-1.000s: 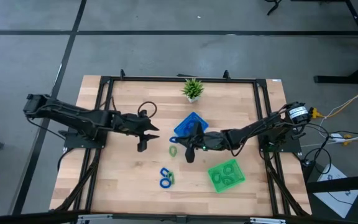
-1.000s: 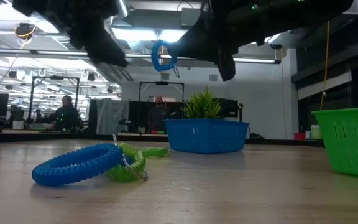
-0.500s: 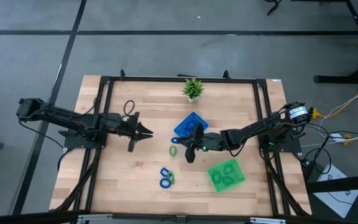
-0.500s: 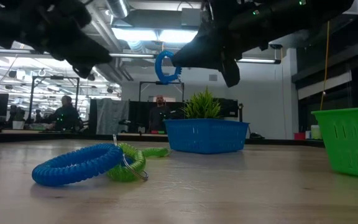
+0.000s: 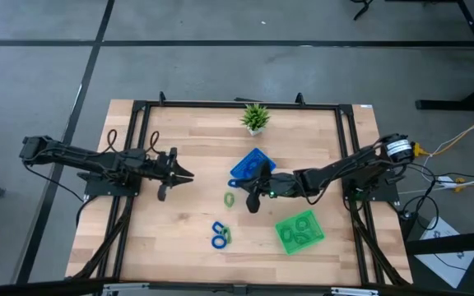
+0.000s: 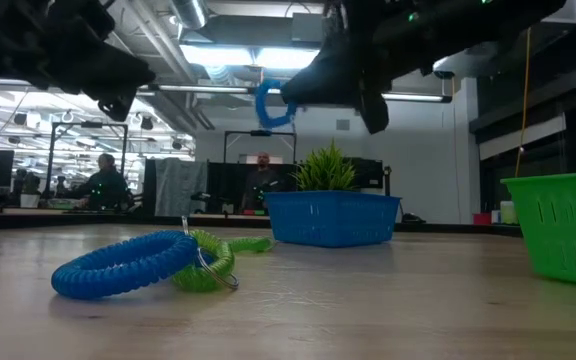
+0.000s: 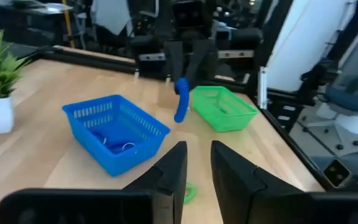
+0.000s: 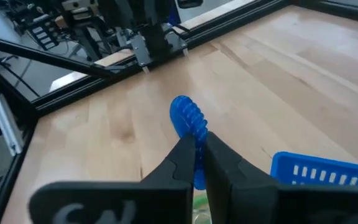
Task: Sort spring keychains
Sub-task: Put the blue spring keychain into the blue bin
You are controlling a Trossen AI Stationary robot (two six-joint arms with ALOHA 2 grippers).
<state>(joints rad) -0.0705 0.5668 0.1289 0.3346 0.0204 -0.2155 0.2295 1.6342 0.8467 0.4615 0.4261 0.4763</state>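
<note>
A blue spring keychain is up in the air, with my right gripper shut on it, near the blue tray. It also shows in the low view as a blue loop. On the table lie a green keychain and two blue ones touching a green one. The blue tray holds blue coils; the green tray holds green ones. My left gripper hovers over the table's left part, open by a narrow gap, with nothing between its fingers. My right gripper pinches one side of the blue keychain's coil between its two fingers. The fingers come nearly level from the table's right side. The rest of the loop stands out beyond the fingertips, lifted clear of the table.
A small potted plant stands at the far edge, behind the blue tray. A black frame runs round the tabletop. Bare wood lies between my left gripper and the trays. People sit in the room beyond.
My left gripper has drawn back toward the table's left edge, tipping up toward level, and its fingers have come together from wide apart to a narrow gap. My right gripper has kept its place with the blue keychain, which has turned slightly.
</note>
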